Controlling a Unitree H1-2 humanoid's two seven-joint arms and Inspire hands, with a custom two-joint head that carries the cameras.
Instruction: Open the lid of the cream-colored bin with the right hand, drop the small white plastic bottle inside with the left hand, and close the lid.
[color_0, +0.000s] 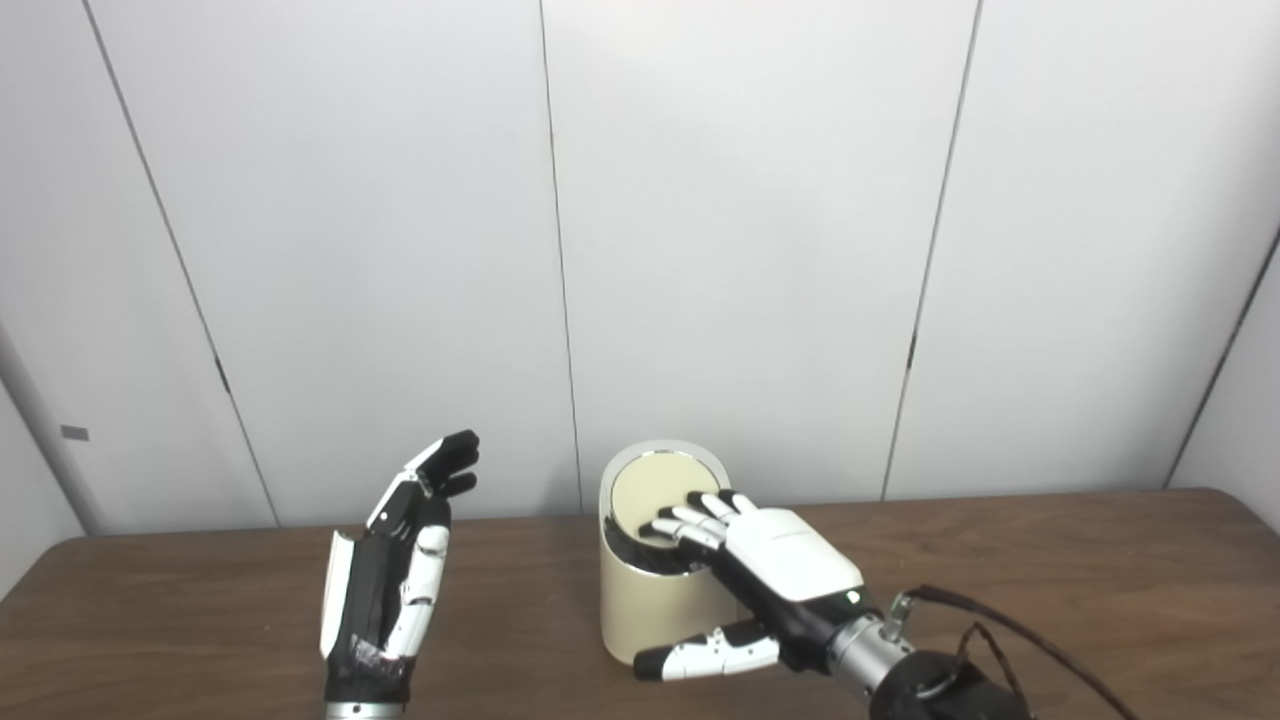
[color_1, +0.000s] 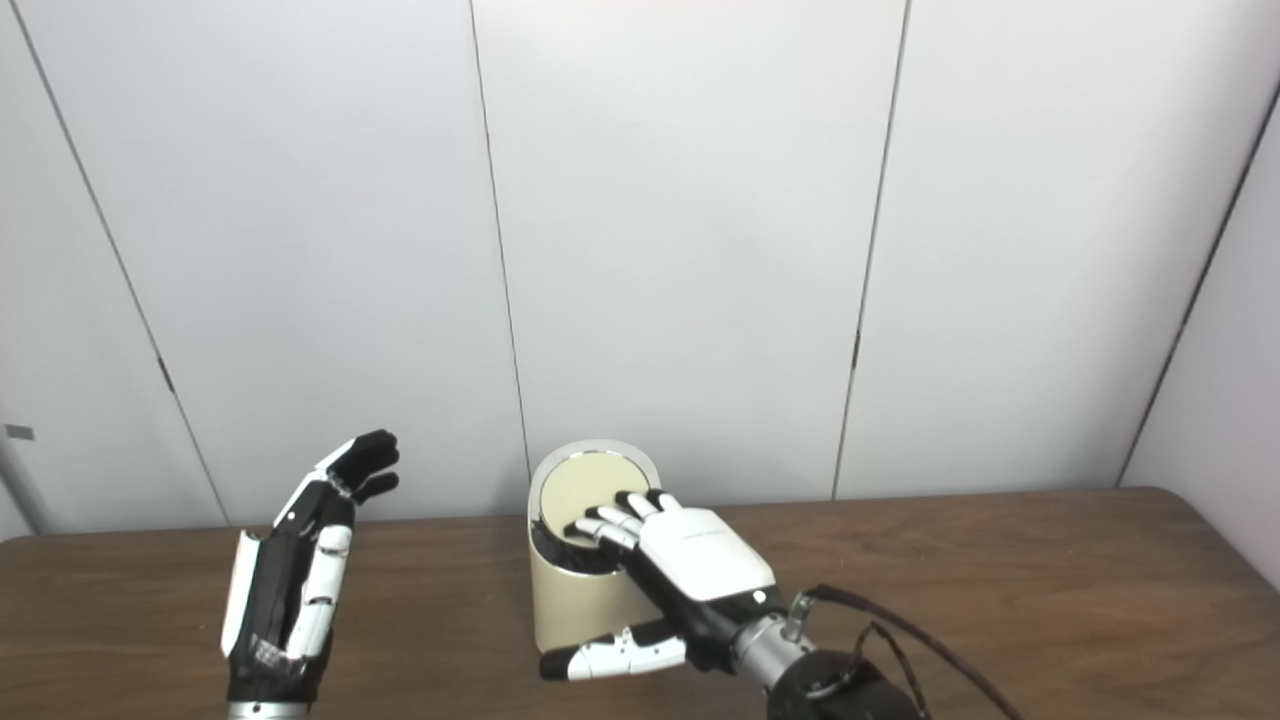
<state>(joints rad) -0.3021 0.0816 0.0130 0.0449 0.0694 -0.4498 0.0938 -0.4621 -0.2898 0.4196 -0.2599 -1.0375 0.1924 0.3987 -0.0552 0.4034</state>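
Looking through the left eye view, I am seeing my right hand (color_0: 770, 560) lying on top of the cream-colored bin (color_0: 650, 600), its fingers (color_0: 690, 520) spread flat and pressing the round lid (color_0: 655, 485), grasping nothing; the thumb is sticking out in front of the bin's wall. My left hand (color_0: 385, 585) is standing upright well to the left of the bin, palm facing it, released and carrying nothing. I am not finding the small white bottle anywhere on the desk (color_0: 1050, 580).

Switching to the right eye view, I am getting the same picture: the right hand (color_1: 690, 570) is resting on the lid (color_1: 585, 485), and the left hand (color_1: 290, 590) is waiting released, apart from the bin (color_1: 575, 600).
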